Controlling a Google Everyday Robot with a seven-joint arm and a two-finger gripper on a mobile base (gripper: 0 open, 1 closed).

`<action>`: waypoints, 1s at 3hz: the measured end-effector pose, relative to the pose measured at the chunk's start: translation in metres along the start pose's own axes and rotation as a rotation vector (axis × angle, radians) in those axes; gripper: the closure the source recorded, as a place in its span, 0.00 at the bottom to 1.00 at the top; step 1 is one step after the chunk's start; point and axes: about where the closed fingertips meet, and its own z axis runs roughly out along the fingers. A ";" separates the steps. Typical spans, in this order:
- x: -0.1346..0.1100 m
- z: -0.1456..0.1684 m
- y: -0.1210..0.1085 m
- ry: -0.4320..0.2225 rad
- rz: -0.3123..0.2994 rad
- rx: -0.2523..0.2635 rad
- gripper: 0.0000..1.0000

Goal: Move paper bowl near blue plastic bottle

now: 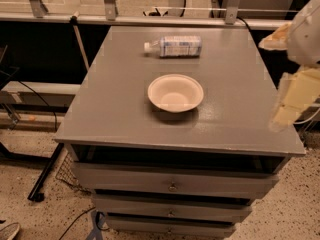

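Note:
The off-white paper bowl (175, 92) sits upright and empty near the middle of the grey cabinet top (110, 109). The blue plastic bottle (175, 46) lies on its side at the far edge of the top, white cap pointing left, about a bowl's width behind the bowl. My gripper (292, 101) hangs at the right edge of the view, over the cabinet's right side, well to the right of the bowl and touching nothing. It holds nothing that I can see.
The cabinet has several drawers (172, 184) below its top. A metal rail and frame posts (110, 4) run behind it. Cables and a black leg (45, 174) lie on the speckled floor to the left.

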 end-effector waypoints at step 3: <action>-0.034 0.066 -0.005 -0.108 -0.387 -0.139 0.00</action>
